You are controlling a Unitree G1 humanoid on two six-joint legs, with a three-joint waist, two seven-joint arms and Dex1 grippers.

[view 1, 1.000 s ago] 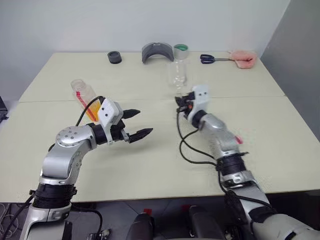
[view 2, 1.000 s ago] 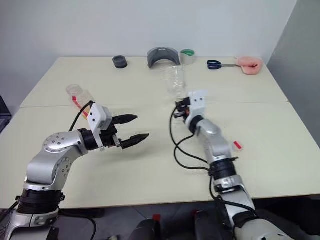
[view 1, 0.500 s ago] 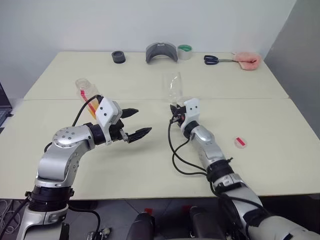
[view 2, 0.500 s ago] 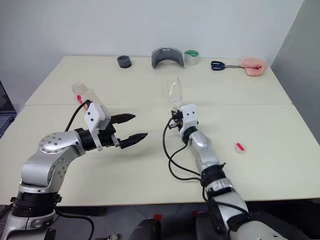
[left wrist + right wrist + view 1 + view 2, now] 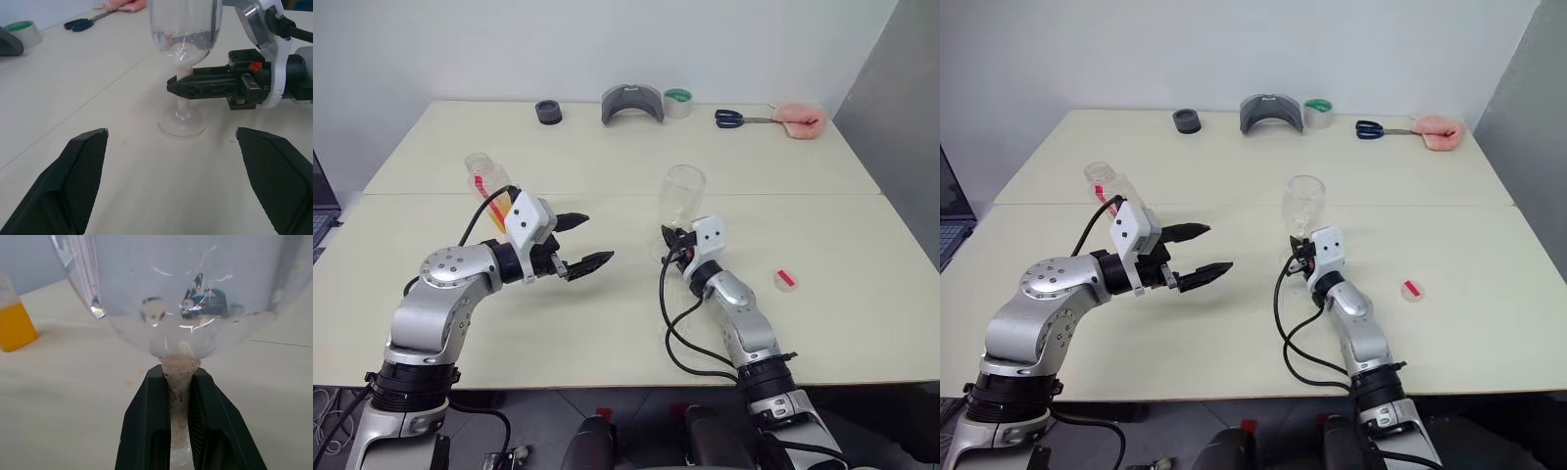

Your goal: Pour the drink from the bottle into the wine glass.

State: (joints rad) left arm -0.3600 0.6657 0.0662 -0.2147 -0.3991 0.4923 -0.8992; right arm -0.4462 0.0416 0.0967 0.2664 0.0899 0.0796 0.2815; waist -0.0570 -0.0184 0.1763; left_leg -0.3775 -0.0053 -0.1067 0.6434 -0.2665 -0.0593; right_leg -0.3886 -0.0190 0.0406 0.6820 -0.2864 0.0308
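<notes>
Two sets of jaws work over the pale tabletop [image 5: 607, 323]. The right gripper [image 5: 179, 431] has its jaws clamped on the thin stem of the wine glass [image 5: 680, 201], just under the bowl; the glass is held upright with its round foot just above the tabletop, and the bowl looks empty. The left gripper [image 5: 586, 242] hangs above the tabletop with its jaws spread wide and nothing between them, pointing toward the glass and well apart from it. The bottle [image 5: 485, 189] stands behind the left gripper, on the far side from the glass, its neck open and the drink [image 5: 15, 328] filling its lower part. A small pink-red cap [image 5: 786, 279] lies beyond the right arm, away from both jaws.
</notes>
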